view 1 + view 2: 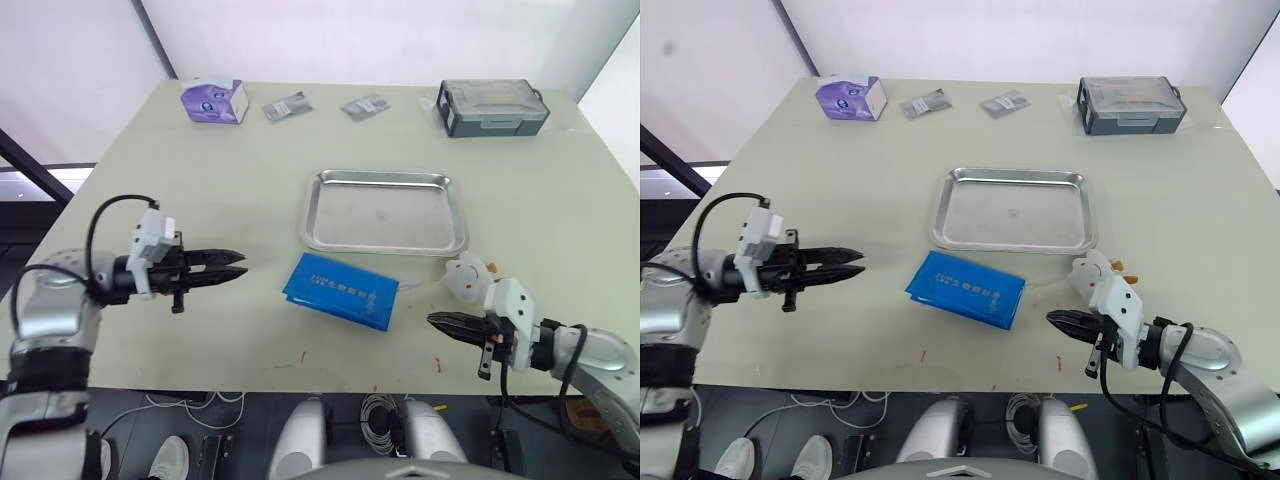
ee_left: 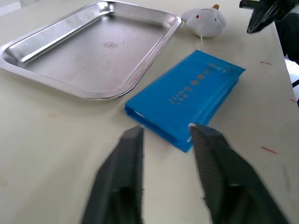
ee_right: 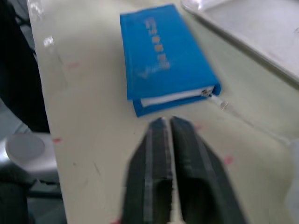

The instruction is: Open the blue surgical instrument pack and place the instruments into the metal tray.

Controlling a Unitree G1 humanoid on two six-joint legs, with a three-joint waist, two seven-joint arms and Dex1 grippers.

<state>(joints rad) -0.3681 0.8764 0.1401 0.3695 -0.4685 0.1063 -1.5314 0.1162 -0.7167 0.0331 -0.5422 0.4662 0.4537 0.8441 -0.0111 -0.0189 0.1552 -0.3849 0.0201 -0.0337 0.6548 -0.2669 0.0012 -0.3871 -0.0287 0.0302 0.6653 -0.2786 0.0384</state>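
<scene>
The left gripper (image 1: 235, 268) reaches level, fingers parted, empty; ahead lies the flat bright-blue surgical pack (image 1: 341, 290), just before the shiny steel tray (image 1: 386, 211). The right gripper (image 3: 167, 122), pinched closed, points at its end.

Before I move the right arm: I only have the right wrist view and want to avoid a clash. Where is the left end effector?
Observer: The left end effector is on the robot's left of the flat bright-blue surgical instrument pack, fingers open, pointing at it.
Operator: Is the tray free?
Observer: Yes, the shallow shiny steel tray holds nothing.
Operator: Anything near my right end effector?
Observer: A small white rounded toy sits close by the right end effector, between it and the tray's near corner.
</scene>
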